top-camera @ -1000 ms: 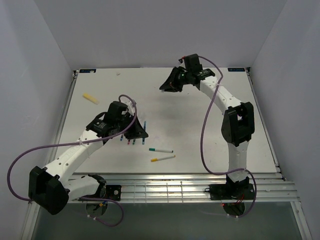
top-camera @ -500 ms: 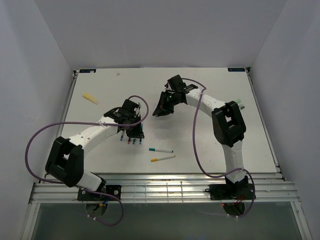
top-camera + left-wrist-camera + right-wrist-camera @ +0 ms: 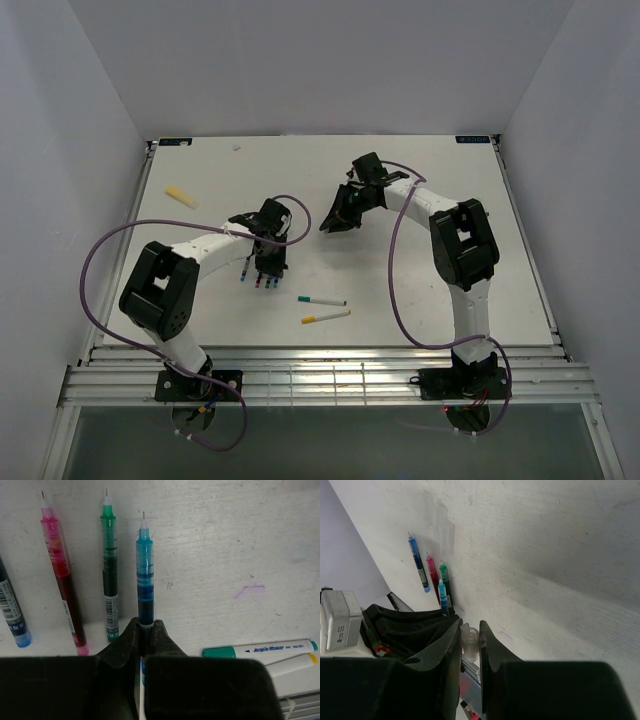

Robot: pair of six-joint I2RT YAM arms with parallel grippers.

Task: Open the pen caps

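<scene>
White scuffed table, pale walls; left pincer grips teal pen, right pincer pinches clear cap.

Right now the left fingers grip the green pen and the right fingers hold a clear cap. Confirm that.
Wrong pen: the left wrist view shows the left fingers gripping the teal pen, beside the green pen. The right fingers do hold a clear cap.
</scene>
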